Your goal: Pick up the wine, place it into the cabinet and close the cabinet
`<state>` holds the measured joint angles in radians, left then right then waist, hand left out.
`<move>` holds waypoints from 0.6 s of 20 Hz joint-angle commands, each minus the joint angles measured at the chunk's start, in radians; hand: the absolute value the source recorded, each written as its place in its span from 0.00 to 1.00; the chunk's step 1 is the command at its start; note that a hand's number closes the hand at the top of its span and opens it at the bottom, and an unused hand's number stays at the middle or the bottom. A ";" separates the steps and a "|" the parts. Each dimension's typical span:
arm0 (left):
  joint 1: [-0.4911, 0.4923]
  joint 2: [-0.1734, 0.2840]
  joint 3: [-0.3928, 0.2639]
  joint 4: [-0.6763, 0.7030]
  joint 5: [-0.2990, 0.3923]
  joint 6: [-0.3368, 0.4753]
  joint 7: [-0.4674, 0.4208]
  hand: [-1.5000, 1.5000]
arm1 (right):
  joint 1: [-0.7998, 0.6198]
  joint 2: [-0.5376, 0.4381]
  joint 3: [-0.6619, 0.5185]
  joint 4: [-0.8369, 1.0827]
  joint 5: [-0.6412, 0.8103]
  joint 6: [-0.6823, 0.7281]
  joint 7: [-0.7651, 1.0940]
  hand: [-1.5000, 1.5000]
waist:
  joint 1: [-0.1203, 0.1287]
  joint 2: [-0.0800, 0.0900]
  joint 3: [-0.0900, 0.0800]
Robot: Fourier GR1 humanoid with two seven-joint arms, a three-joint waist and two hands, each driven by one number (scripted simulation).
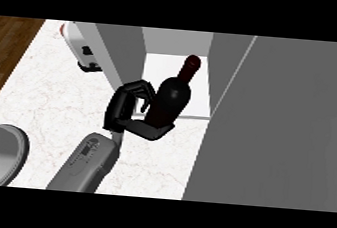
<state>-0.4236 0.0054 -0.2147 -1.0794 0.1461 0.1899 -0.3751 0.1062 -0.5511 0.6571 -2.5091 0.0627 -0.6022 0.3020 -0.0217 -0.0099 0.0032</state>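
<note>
A home kitchen is showing here: a white marble-patterned counter point(47, 91) is running beside a wood floor point(2, 48), a grey cabinet point(289, 125) is standing open on the counter, and a small white appliance point(80, 46) is sitting near its far edge.

One view only: head view, set high and looking steeply down onto the counter point(61, 102). Forearm point(86, 164) enters from the lower edge. Close framing: cabinet door point(289, 125) fills the right half, open cabinet point(169, 48) lies toward the top, wood floor point(2, 48) at upper left.
</note>
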 commanded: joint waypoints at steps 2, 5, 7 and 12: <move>-0.154 -0.005 -0.001 0.146 0.059 0.019 0.010 1.00 | 0.093 -0.035 0.010 -0.193 -0.027 0.019 0.011 0.00 | -0.031 0.012 -0.003; -0.167 -0.005 -0.052 0.115 0.095 0.085 0.023 1.00 | 0.070 -0.020 0.000 -0.168 -0.038 0.020 0.020 0.00 | -0.022 0.011 -0.004; -0.180 -0.005 -0.020 0.118 0.082 0.048 0.075 1.00 | 0.089 -0.025 0.039 -0.178 -0.006 0.013 0.005 0.00 | -0.025 0.009 -0.004; -0.301 -0.005 -0.046 0.243 0.161 0.126 0.037 1.00 | 0.076 -0.019 0.001 -0.164 -0.062 0.037 -0.011 0.00 | -0.036 0.015 -0.004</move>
<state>-0.5839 0.0054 -0.2565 -0.9399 0.2579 0.2835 -0.3651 0.1263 -0.5530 0.6534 -2.5058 0.0430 -0.5778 0.2492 -0.0444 -0.0037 0.0022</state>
